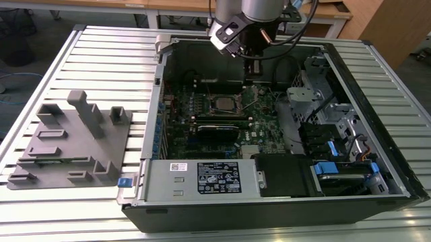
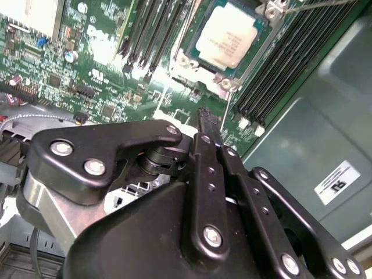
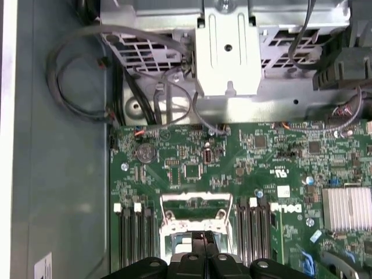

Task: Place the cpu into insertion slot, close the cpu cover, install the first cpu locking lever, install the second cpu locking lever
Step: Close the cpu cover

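We take this for a robotics lab or workshop: a ribbed aluminium bench [image 1: 81, 45] carries an opened computer tower [image 1: 269, 217] with its green motherboard [image 1: 202, 141] laid bare; just beside it sits a grey fixture block [image 1: 67, 141] of slots and posts; a robot arm [image 1: 259, 10] hangs over the case. Behind the bench we see wooden desks [image 1: 175, 5]; a blue cable [image 1: 20, 75] lies on the floor [image 1: 54, 20].

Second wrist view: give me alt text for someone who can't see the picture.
A silver-grey cpu sits on a green motherboard between rows of long black memory slots. The black end effector, closed, fills the foreground, its tip near the cpu beside a thin metal lever.
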You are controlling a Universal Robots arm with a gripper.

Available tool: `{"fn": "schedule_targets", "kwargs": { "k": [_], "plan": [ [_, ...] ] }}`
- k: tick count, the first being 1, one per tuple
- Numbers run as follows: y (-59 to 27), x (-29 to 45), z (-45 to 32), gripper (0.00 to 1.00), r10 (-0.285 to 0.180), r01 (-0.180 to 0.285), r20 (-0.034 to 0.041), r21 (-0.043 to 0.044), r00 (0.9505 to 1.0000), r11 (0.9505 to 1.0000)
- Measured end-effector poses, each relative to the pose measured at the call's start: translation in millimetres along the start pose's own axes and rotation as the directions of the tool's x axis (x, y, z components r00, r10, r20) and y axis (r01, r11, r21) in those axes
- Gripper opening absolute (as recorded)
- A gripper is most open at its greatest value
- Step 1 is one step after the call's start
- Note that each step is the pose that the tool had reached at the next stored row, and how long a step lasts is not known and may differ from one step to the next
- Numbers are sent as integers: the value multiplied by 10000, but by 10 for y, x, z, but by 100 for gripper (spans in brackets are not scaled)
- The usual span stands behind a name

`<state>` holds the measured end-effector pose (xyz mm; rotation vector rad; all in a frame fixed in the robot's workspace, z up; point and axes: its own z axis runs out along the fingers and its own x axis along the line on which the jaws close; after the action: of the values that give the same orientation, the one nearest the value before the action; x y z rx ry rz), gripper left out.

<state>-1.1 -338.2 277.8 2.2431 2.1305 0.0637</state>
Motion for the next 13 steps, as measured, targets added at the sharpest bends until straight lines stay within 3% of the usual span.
{"fn": "schedule_targets", "kwargs": {
  "k": [7, 13],
  "plan": [
    [143, 7, 9, 11, 1, -1, 2, 1, 10000, 10000],
    [315, 14, 22, 11, 0, 0, -1, 0, 10000, 10000]
  ]
}}
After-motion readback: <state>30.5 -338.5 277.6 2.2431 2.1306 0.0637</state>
